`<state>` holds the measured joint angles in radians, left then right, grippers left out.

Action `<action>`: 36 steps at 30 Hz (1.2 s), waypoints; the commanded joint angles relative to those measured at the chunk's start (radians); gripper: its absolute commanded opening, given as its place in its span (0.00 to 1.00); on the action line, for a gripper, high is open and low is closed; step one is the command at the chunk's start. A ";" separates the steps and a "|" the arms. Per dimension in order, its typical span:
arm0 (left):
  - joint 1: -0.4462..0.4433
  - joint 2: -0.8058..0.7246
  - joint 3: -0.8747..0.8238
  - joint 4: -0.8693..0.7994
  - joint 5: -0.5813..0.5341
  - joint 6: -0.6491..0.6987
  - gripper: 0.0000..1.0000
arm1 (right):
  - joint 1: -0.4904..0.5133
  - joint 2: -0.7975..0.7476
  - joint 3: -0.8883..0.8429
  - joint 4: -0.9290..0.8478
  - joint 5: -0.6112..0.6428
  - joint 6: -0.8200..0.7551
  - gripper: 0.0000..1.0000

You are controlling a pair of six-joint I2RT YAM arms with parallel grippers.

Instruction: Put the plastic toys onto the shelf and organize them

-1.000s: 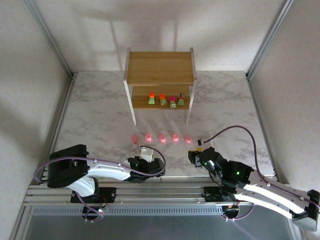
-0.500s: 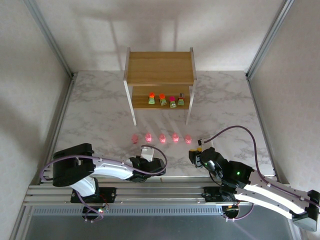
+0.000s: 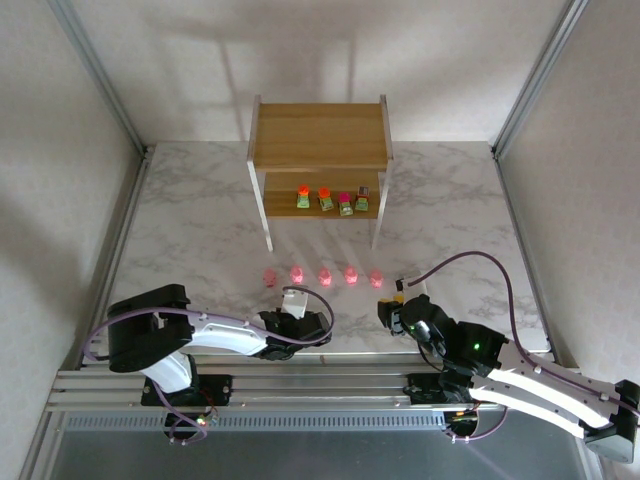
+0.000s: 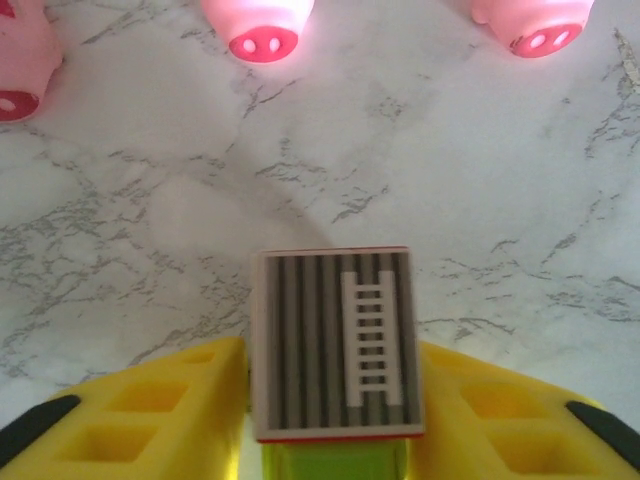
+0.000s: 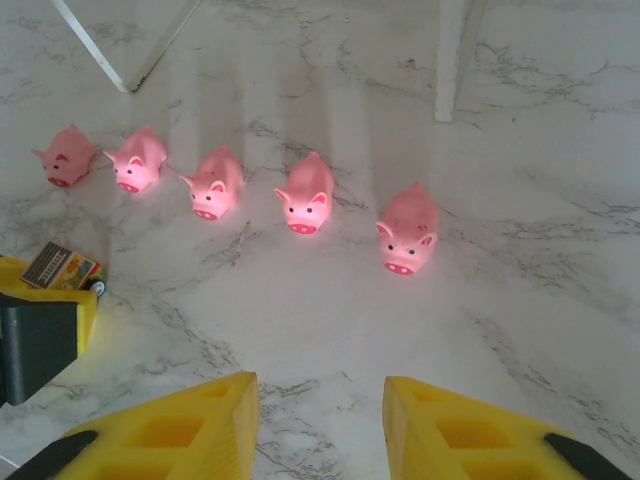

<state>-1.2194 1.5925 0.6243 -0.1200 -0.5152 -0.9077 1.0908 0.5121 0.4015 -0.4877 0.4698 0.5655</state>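
Observation:
My left gripper (image 4: 334, 400) is closing on a blocky toy (image 4: 335, 340) with a grey striped top bearing a ladder mark and a green base, standing on the marble. It sits near the front edge (image 3: 297, 314). Five pink pig toys (image 3: 324, 275) stand in a row ahead of it; the rightmost pig (image 5: 407, 230) is nearest my right gripper (image 5: 320, 425), which is open and empty over bare table. The wooden shelf (image 3: 318, 135) stands at the back. Its lower tier holds several blocky toys (image 3: 325, 199) in a row.
The shelf's white legs (image 5: 450, 60) rise beyond the pig row. The left gripper with its toy (image 5: 62, 267) shows at the left edge of the right wrist view. Open marble (image 3: 200, 230) lies left and right of the shelf.
The left arm's elbow has swung to the right and its gripper has edged slightly forward to the toy and is closing on it. The right arm has not moved.

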 commanded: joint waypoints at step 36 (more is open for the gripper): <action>0.268 -0.138 0.317 -0.139 -0.112 0.358 0.21 | 0.006 -0.016 -0.019 -0.016 0.001 0.003 0.37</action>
<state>-0.9779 1.4757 0.8917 -0.2333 -0.5793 -0.6228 1.0908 0.5064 0.4015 -0.4889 0.4698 0.5655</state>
